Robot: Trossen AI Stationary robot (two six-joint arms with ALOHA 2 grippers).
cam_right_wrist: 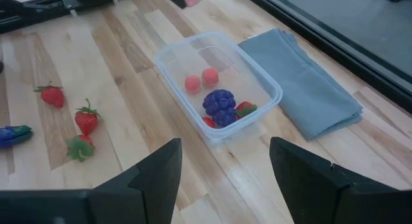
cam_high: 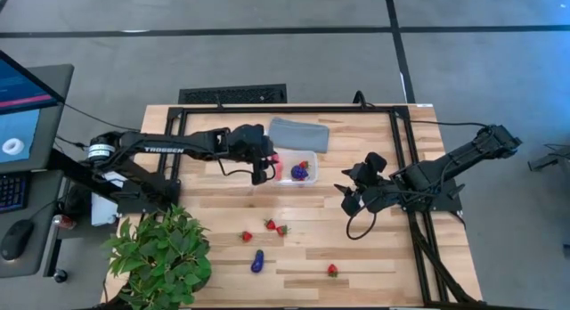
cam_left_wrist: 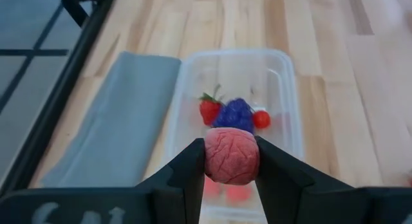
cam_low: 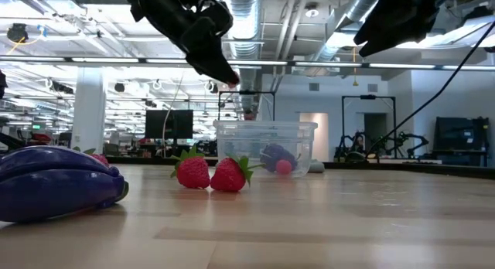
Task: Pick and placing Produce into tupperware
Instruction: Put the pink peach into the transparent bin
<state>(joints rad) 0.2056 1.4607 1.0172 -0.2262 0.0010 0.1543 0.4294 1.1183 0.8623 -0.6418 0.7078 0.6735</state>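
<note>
My left gripper [cam_left_wrist: 232,161] hangs above the near-left end of the clear tupperware [cam_high: 297,171], shut on a pinkish toy fruit [cam_left_wrist: 232,156]. Inside the tupperware [cam_left_wrist: 235,108] lie a dark purple piece [cam_left_wrist: 233,114], a strawberry [cam_left_wrist: 208,110], a small red bit and two pinkish bits [cam_right_wrist: 201,79]. My right gripper [cam_right_wrist: 225,179] waits open, raised to the right of the box [cam_high: 352,192]. Three strawberries [cam_high: 270,226], another strawberry [cam_high: 332,270] and a dark purple piece [cam_high: 257,261] lie on the wooden table nearer the front edge. My left gripper pinches the pinkish fruit [cam_left_wrist: 232,139] between its two fingers [cam_left_wrist: 187,169], one on each side of the ball. The fingers come from above, slanting down toward the box. The fruit is lifted clear, over the tupperware's near end [cam_low: 232,81].
A folded grey-blue pad [cam_high: 298,134] lies just beyond the box toward the far edge. A large leafy plant [cam_high: 160,256] stands at the table's near-left corner. A black frame rail [cam_high: 398,141] runs along the far and right sides. A monitor and mouse sit off the left side.
</note>
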